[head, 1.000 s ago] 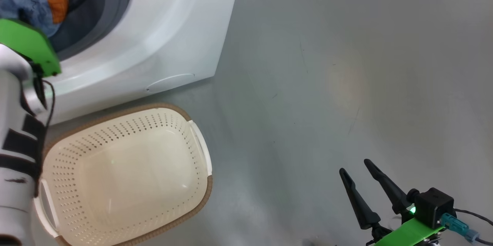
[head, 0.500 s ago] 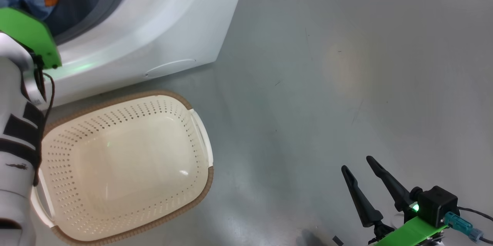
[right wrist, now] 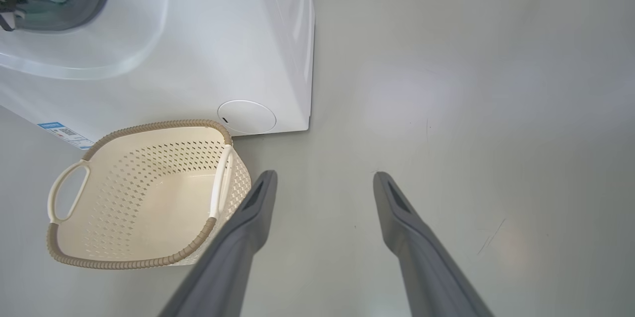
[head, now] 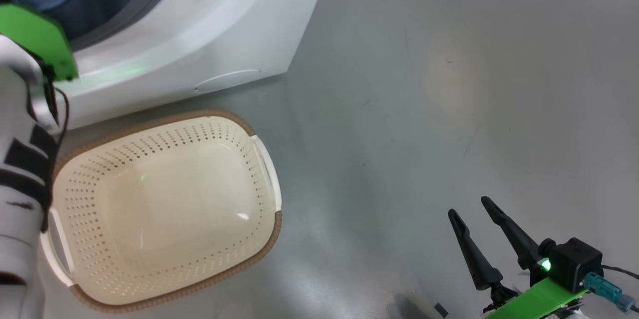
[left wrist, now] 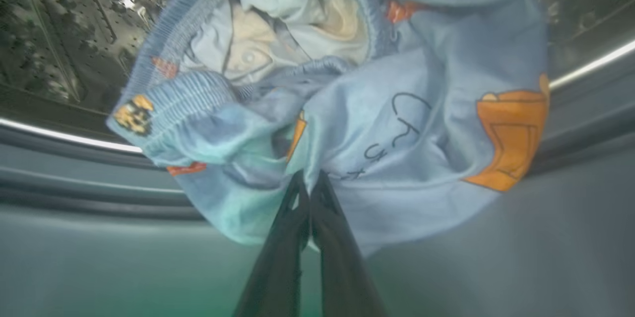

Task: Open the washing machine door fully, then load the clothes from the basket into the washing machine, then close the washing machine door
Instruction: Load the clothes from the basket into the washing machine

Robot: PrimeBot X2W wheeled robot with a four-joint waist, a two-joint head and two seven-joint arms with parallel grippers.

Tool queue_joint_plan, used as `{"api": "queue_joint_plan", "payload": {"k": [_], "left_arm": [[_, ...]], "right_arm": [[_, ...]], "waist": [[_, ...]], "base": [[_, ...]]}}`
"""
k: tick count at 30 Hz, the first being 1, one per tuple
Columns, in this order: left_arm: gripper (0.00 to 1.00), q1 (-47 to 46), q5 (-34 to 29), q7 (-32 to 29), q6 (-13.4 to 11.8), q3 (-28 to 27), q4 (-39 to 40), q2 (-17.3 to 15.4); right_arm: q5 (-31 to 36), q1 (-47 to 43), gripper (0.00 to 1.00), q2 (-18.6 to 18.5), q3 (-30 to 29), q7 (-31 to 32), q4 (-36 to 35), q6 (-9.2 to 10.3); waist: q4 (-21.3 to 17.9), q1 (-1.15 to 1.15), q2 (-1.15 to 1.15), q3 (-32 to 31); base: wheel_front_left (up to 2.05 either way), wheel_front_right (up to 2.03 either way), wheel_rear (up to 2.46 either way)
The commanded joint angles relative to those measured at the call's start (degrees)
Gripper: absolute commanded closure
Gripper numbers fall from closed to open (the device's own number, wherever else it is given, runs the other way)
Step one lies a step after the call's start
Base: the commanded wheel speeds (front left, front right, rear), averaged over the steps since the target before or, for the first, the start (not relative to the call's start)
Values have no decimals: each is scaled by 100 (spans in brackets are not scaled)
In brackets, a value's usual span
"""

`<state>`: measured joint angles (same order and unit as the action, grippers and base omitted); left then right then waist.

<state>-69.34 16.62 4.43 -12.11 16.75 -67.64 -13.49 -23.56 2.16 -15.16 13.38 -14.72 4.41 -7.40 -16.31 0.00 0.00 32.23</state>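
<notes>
The shut left pincer (left wrist: 309, 179), perhaps pinching the clothes (left wrist: 407, 123) at frame centre, could drag them out of the washing machine (head: 214, 19).

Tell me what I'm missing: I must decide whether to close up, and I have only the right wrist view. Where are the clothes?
Observer: The clothes lie bunched at the mouth of the drum, partly over the grey ring.
Operator: And the left tool?
Observer: The left tool is shut, with its tips against the blue fabric. I cannot tell whether it pinches any.
Operator: Anything in the basket's near corner?
Observer: No. Seen from above, the basket is bare across its whole floor.
</notes>
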Motion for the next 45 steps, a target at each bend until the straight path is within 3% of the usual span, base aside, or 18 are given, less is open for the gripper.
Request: {"api": "queue_joint_plan", "payload": {"k": [1, 16, 21, 27, 30, 31, 32, 33, 34, 38, 45], "left_arm": [[100, -216, 2, 152, -97, -71, 97, -248], [100, -954, 83, 947, -498, -191, 182, -329], [100, -1282, 34, 1047, -780, -297, 711, -447], [100, -1163, -296, 1054, -1219, -466, 2098, -626], [98, -983, -308, 941, -1080, -372, 1777, -588], [91, -1013, -364, 899, -1071, -304, 1637, -604], [91, -1013, -364, 899, -1071, -304, 1637, -604], [63, -1066, -331, 543, -973, -242, 1275, -557], [0, -930, -150, 355, -876, -107, 559, -57], [0, -417, 29, 737, -927, -186, 565, 247], [0, 772, 273, 1027, -767, -226, 941, 737]], "right_arm": [[-31, -85, 0, -150, 93, -28, -135, -9], [-73, -39, 0, -187, 94, -28, -326, -9], [-111, 32, 0, -137, 90, -28, -342, -9], [-141, 197, 0, -69, 113, -28, -352, -9], [-150, 236, 0, -48, 154, -28, -314, -9], [-153, 240, 0, -41, 168, -28, -301, -9], [-153, 240, 0, -41, 168, -28, -301, -9], [-158, 244, 0, -35, 187, -28, -274, -9], [-144, 316, 0, -47, 119, -28, -149, -9], [-102, 326, 0, -68, 121, -28, -76, -9], [-17, 197, 0, -56, 70, -28, 40, -9]], "waist": [[19, 0, 0, 34], [-14, 0, 0, 611], [-58, 0, 0, 846], [-134, 0, 0, 1093], [-162, 0, 0, 1090], [-170, 0, 0, 1084], [-170, 0, 0, 1084], [-172, 0, 0, 1058], [282, 0, 0, 494], [581, 0, 0, 99], [1061, 0, 0, -703]], "base": [[0, 0, 0], [0, 0, 0], [0, 0, 0], [0, 0, 0], [0, 0, 0], [0, 0, 0], [0, 0, 0], [0, 0, 0], [0, 0, 0], [0, 0, 0], [0, 0, 0]]}}
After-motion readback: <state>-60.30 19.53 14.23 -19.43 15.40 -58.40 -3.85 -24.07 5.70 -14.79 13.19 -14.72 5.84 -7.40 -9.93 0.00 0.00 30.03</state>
